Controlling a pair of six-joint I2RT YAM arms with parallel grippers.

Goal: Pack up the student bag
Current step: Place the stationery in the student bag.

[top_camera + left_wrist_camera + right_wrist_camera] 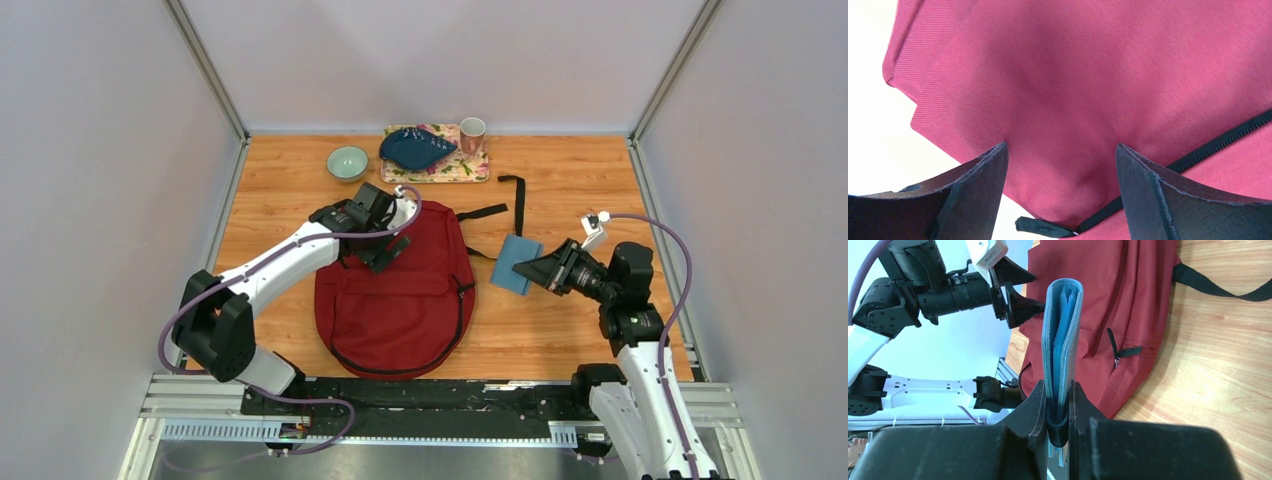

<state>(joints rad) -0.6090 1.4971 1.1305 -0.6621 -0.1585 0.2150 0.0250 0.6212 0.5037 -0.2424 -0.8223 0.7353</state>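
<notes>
The dark red student bag [400,300] lies flat in the middle of the table, its black straps trailing to the upper right. My left gripper [385,250] is over the bag's upper part. In the left wrist view the left gripper [1062,150] is open, with red fabric [1073,75] filling the gap and a black zipper pull [1040,226] just below. My right gripper [538,268] is shut on a small blue wallet [515,263], held above the table right of the bag. In the right wrist view the right gripper [1057,387] holds the wallet [1063,330] edge-on, with the bag [1128,295] behind it.
At the back stands a floral tray [460,170] bearing a dark blue pouch [415,148] and a pink mug [472,133]. A green bowl [347,162] sits left of the tray. A black strap [516,200] lies on the wood. White walls enclose the table.
</notes>
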